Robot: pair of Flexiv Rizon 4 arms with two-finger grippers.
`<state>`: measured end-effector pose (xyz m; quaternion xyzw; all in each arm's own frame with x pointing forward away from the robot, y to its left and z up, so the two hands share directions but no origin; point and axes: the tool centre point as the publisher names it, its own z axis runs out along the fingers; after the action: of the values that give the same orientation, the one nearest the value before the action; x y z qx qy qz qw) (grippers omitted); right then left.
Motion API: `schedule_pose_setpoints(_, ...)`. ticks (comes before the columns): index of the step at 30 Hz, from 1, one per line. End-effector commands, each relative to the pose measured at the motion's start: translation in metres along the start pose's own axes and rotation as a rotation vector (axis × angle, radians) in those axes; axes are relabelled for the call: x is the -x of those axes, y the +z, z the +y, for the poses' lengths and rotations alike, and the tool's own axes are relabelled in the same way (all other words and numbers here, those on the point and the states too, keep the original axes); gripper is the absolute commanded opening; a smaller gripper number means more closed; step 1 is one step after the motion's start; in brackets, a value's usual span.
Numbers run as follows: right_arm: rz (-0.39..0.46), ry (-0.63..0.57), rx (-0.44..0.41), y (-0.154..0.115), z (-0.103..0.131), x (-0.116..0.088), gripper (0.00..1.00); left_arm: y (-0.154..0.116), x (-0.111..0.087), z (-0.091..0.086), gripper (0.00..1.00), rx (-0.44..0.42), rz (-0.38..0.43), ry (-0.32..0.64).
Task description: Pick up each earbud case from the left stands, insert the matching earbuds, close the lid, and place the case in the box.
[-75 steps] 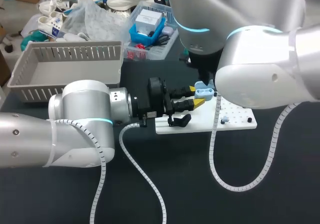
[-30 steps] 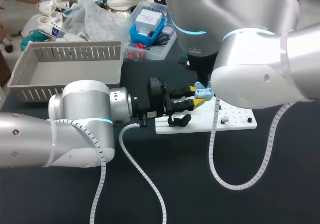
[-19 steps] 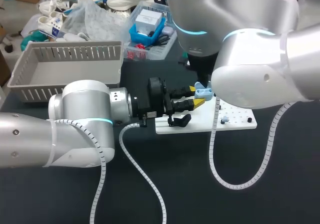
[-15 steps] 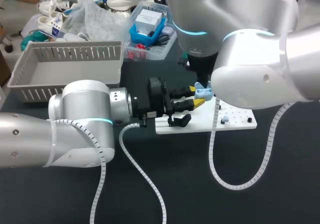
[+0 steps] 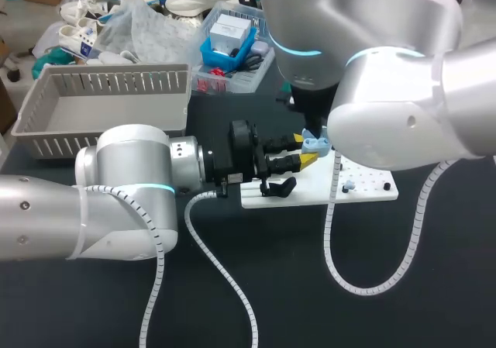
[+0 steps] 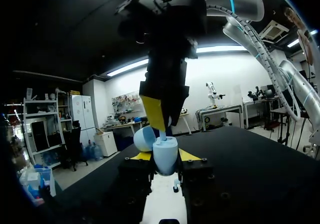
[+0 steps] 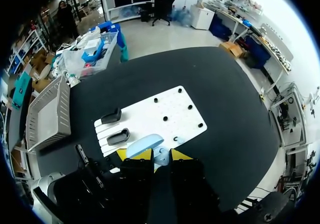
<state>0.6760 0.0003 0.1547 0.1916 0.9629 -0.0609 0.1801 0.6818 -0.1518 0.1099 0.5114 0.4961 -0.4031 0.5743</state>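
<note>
Insertion step: left fingers [image 6: 139, 155] pinch the open blue case [image 6: 165, 156]; right fingers [image 6: 157, 112] seemingly pinch 1 earbud [image 6: 163, 134] above it. Next move likely calls for seating it squarely.

Bright overhead light, sheen on right arm [image 5: 387, 22], faint shadows

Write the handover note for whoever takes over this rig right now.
Left gripper: shut on the light blue plastic earbud case, lid open, held over the white perforated board.
Right gripper: above the case, shut on a light blue earbud with its stem pointing down into the case.
Grey slatted plastic box: back left of the table, no case seen in it.
Two black stands: on the board, no case on them.
Done: case off its stand.
Left: seat the earbud, close the lid, place the case in the box.
</note>
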Motion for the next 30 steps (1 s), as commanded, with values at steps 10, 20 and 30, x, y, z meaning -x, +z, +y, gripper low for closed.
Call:
schedule_pose_setpoints(10,0.006,-0.003,0.003,0.005,0.001,-0.001,0.00,0.000,0.000,0.000,0.00,0.004,-0.001,0.001)
schedule_pose_setpoints(20,0.022,-0.007,0.005,0.010,0.000,-0.006,0.00,0.000,0.000,0.000,0.00,0.004,-0.001,0.001)
schedule_pose_setpoints(30,0.031,-0.016,0.013,0.012,0.000,-0.008,0.35,0.000,0.000,0.000,0.00,0.004,-0.001,0.001)
